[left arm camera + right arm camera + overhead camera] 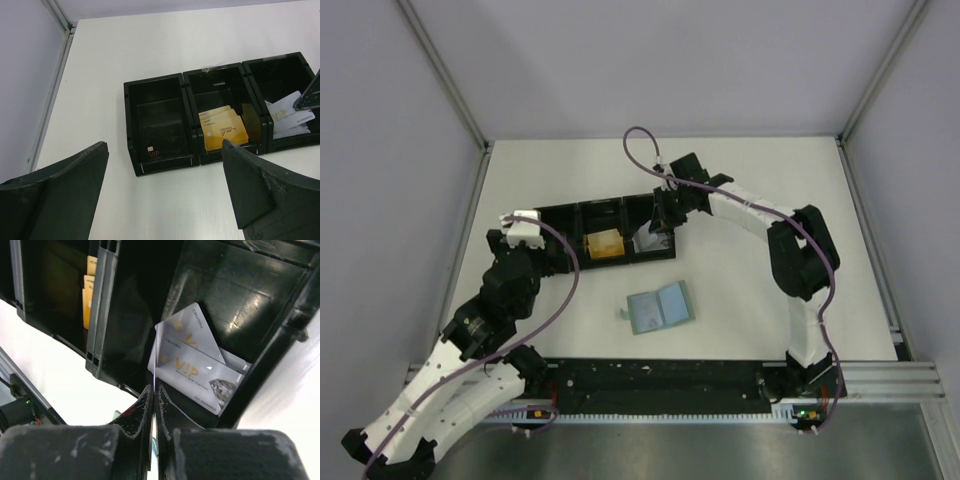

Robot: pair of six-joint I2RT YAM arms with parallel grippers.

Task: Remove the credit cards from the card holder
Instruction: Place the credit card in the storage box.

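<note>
Pinching grey card (pixel 155 380) edge-on over right compartment of black tray (pixel 167 162), right gripper (pixel 154 396) risks skewed release: card may catch tray wall. Left gripper (pixel 164 150) gapes wide by tray's left end. Card holder (pixel 660 307) lies open, just nearside of tray.

Soft, even light falls from above on the white tabletop (pixel 750 200), so shadows are faint. The black tray (pixel 240 285) shines with small glare spots. Close up, the right claw (pixel 154 392) looks blurry and dark.

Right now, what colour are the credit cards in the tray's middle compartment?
Gold-orange credit cards, clearest in left wrist view.
</note>
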